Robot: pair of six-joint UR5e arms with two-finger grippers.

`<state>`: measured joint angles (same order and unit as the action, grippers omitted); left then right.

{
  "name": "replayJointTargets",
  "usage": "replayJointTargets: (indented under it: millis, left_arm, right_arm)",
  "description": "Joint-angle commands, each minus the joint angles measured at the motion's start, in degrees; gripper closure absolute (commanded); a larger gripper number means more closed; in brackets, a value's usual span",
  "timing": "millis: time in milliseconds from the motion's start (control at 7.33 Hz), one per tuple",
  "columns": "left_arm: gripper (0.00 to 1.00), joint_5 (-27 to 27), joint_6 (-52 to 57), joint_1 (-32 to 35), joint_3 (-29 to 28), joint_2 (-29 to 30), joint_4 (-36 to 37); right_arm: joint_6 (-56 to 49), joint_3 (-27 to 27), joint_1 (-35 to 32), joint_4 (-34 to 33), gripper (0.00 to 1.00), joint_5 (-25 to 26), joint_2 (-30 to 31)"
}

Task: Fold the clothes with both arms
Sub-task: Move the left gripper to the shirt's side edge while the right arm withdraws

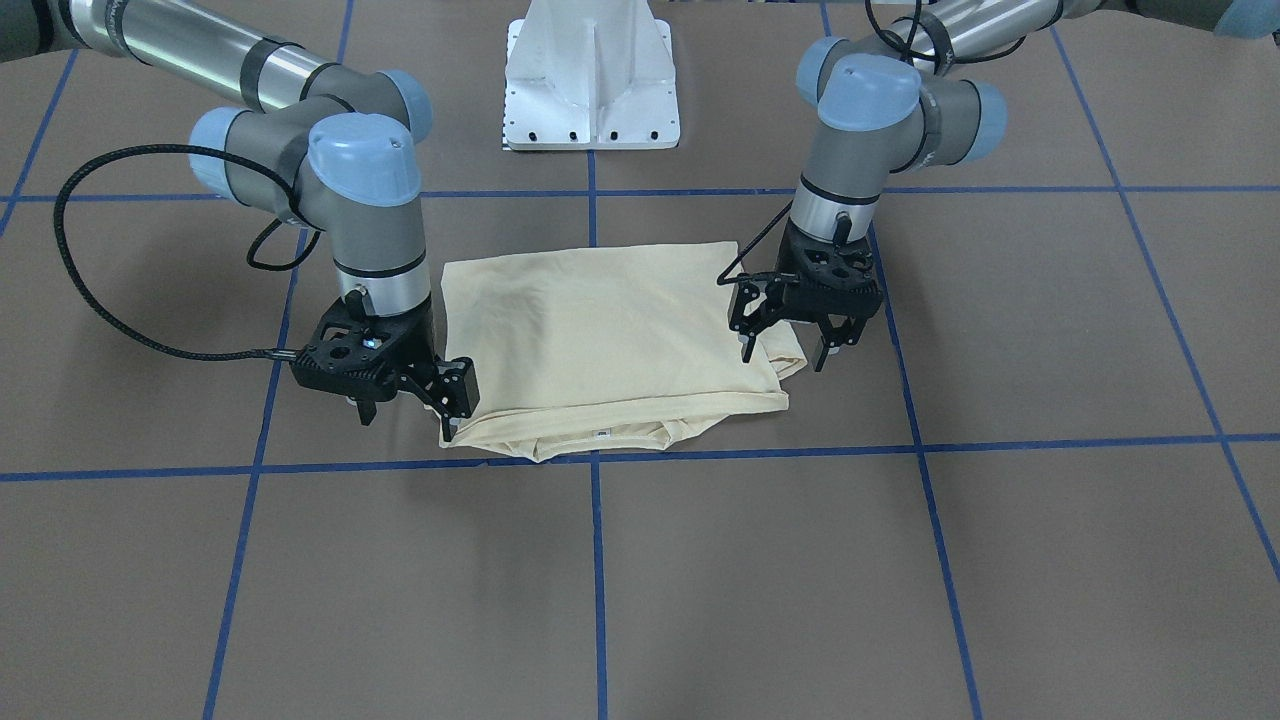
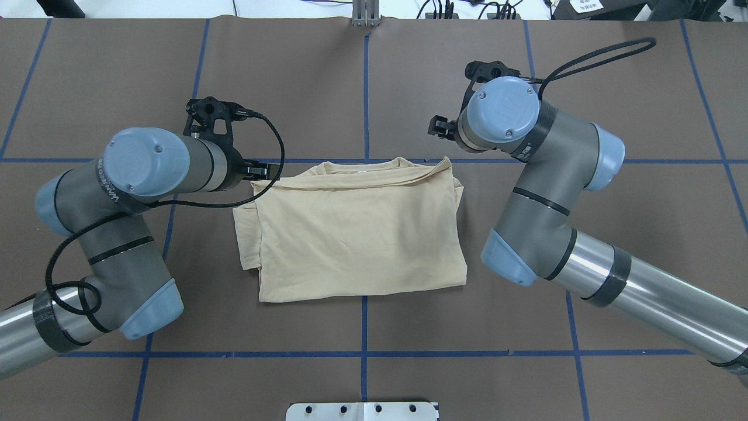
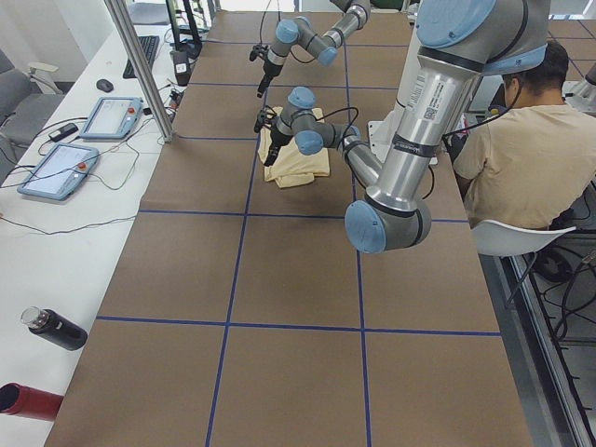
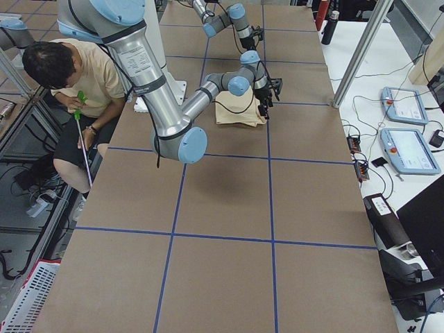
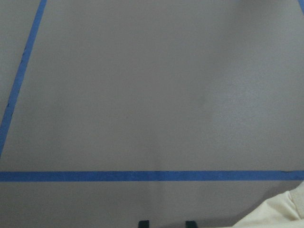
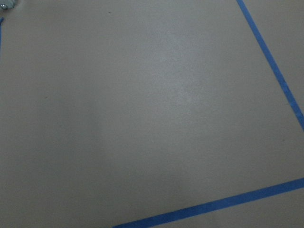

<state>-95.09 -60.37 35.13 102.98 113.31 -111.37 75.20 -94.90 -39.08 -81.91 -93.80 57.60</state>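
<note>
The cream-yellow shirt lies folded into a flat rectangle at the table's middle, plain side up, its neck tag at the edge away from the robot. The print is hidden. It also shows in the overhead view. My left gripper is open and points down, its fingers straddling the shirt's corner on the front view's right. My right gripper is open at the opposite corner, with its fingertips in the air, clear of the shirt. In the left wrist view a shirt corner shows at the bottom right.
The white pedestal base stands behind the shirt. Blue tape lines grid the brown table. A seated person is beside the robot. Tablets and bottles lie on the side bench.
</note>
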Motion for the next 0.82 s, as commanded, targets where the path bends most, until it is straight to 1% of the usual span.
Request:
replayJointTargets:
  millis: [0, 136, 273, 409, 545, 682]
  left_arm:
    - [0.00, -3.6, -2.8, -0.8, 6.3, -6.0, -0.2]
    - [0.00, -3.0, -7.0, -5.0, 7.5, -8.3, -1.3]
    - [0.00, -1.3, -10.9, -9.2, 7.4, -10.9, -6.1]
    - [0.02, 1.4, -14.6, -13.1, 7.4, -12.1, -8.4]
    - [0.11, 3.1, -18.0, -16.0, 7.3, -12.1, -8.4]
    - [0.29, 3.4, -19.2, -18.0, 7.1, -12.1, -8.4]
  right_arm:
    - [-6.3, -8.7, -3.0, 0.2, 0.00, -5.5, 8.0]
    - [-8.9, -10.8, -3.9, 2.0, 0.00, -6.0, 11.4]
    - [-9.8, -10.7, -4.5, 7.3, 0.00, -7.2, 14.6]
    - [-12.2, -10.7, -6.8, 10.3, 0.00, -11.2, 17.6]
    - [-15.8, -10.7, -8.8, 11.3, 0.00, -13.2, 19.6]
    - [-16.4, -10.7, -9.2, 11.3, 0.00, -13.3, 19.9]
